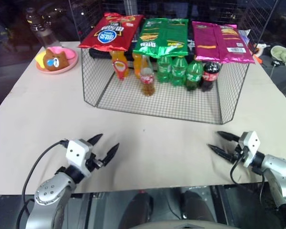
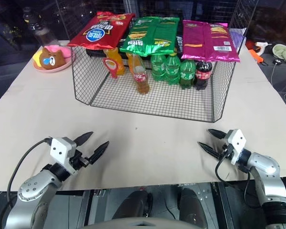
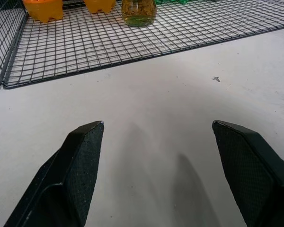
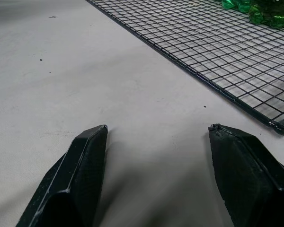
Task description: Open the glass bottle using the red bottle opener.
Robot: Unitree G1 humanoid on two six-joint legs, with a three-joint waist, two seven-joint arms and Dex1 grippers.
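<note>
Head views. A black wire-mesh rack (image 1: 157, 102) stands on the pale table (image 1: 38, 119); three crisp bags, red (image 1: 112, 31), green (image 1: 163, 36) and magenta (image 1: 219, 40), lie across its top. Inside, the glass bottle (image 1: 147, 76) stands upright at the front, flanked by orange bottles (image 1: 119, 64), green bottles (image 1: 178, 70) and a dark cola bottle (image 1: 210, 75). A small red piece near the orange bottle (image 2: 109, 64) may be the red bottle opener; this cannot be confirmed. A pink plate (image 1: 57, 61) bears a bear-faced toy. The left gripper (image 1: 104, 147) and right gripper (image 1: 220, 143) hover low near the table's front edge, fingers spread, holding nothing.

Left wrist view. Textured black fingertips (image 3: 83, 161) stand wide apart; the glass bottle's upper part is cut off.

Right wrist view. Spread fingertips (image 4: 87, 163) frame bare tabletop beside the rack's corner.
</note>
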